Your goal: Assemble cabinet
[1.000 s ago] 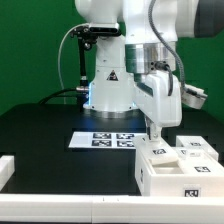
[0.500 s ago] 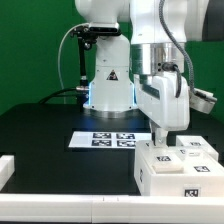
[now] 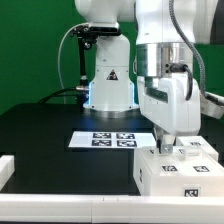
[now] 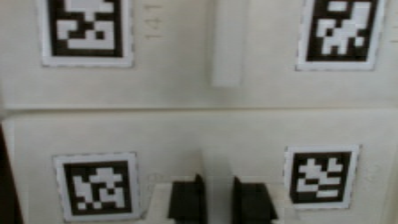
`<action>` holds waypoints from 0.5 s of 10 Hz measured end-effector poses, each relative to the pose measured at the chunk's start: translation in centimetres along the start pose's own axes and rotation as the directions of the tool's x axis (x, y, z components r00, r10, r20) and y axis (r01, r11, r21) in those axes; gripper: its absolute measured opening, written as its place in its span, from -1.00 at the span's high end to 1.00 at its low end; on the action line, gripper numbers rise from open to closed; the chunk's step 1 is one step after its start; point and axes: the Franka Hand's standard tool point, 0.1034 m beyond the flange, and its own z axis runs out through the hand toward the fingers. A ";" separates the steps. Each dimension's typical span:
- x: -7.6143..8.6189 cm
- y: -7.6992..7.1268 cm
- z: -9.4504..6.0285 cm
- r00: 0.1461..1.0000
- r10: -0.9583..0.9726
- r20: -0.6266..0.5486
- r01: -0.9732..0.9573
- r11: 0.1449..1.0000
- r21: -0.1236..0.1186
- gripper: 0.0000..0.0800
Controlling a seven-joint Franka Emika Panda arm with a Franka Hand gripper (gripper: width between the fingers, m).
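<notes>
The white cabinet (image 3: pixel 182 172) stands at the exterior view's lower right, with tagged panels on top and a tag on its front. My gripper (image 3: pixel 166 146) points straight down with its fingertips at the cabinet's top, near its far left edge. In the wrist view the cabinet's top (image 4: pixel 196 95) fills the frame: two white panels with black-and-white tags, separated by a seam. The gripper (image 4: pixel 217 200) shows two dark fingertips (image 4: pixel 187 200) close together with only a narrow slit between them and a thin part of the cabinet's top held in it.
The marker board (image 3: pixel 100 139) lies on the black table just left of the cabinet. A white part (image 3: pixel 6 168) sits at the exterior view's lower left edge. The robot pedestal (image 3: pixel 108 88) with its blue glow stands behind.
The arm has moved toward the exterior view's right at the same height, keeping the fingertips at the cabinet's top. The cabinet has not visibly moved.
</notes>
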 end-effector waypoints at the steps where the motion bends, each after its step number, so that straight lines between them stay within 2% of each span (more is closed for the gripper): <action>1: 0.0 0.0 0.0 1.000 0.007 0.002 -0.007 1.000 -0.004 0.84; 4: -0.1 0.0 0.0 1.000 0.004 -0.006 -0.004 1.000 -0.010 0.84; 5: 0.0 0.0 0.0 1.000 0.006 -0.006 -0.006 1.000 -0.010 0.78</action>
